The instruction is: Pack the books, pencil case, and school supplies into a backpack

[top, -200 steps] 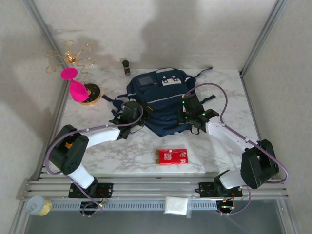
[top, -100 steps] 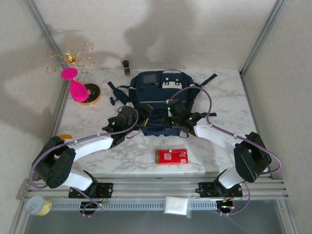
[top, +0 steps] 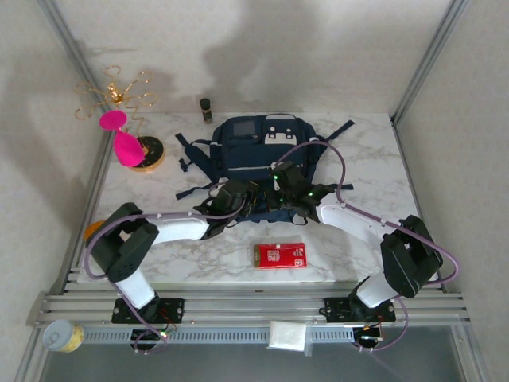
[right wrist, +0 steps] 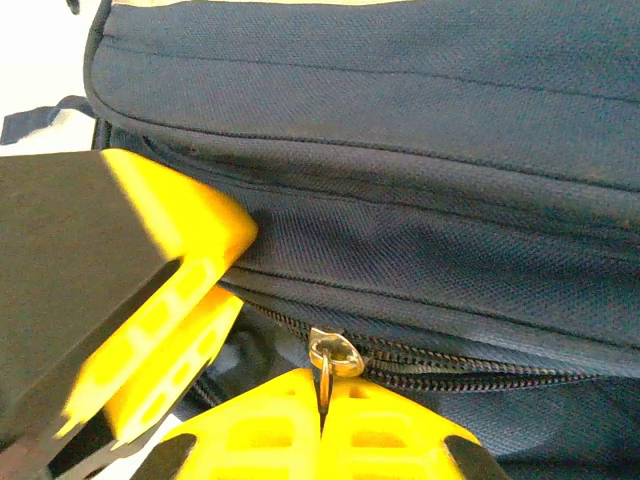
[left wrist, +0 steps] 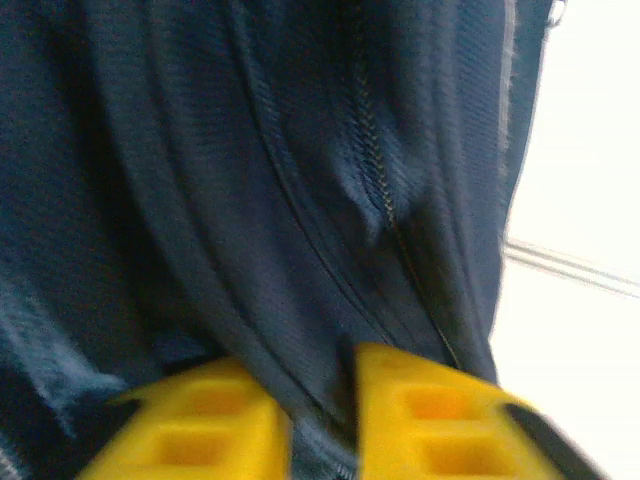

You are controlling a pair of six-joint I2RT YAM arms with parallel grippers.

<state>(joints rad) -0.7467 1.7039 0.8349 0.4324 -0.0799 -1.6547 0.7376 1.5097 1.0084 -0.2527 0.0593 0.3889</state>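
Right wrist: my right gripper (right wrist: pixel 322 405) is clamped on the zip pull (right wrist: pixel 333 356); the zip (right wrist: pixel 470 362) runs rightward along the backpack (right wrist: pixel 420 130). My left gripper (left wrist: pixel 318 420) pinches the backpack just beside.

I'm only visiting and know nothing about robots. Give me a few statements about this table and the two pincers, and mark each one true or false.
1. The right pincer is shut on the metal zip pull of the backpack. True.
2. The red packet lies on top of the backpack. False: it lies flat on the table, apart from the backpack, on the side nearer the arms' bases.
3. The left pincer hangs over bare table, far from the backpack. False: it is at the backpack's near edge, with a fold of the navy fabric between its fingers.
4. A pink object stands at the far left of the table. True.
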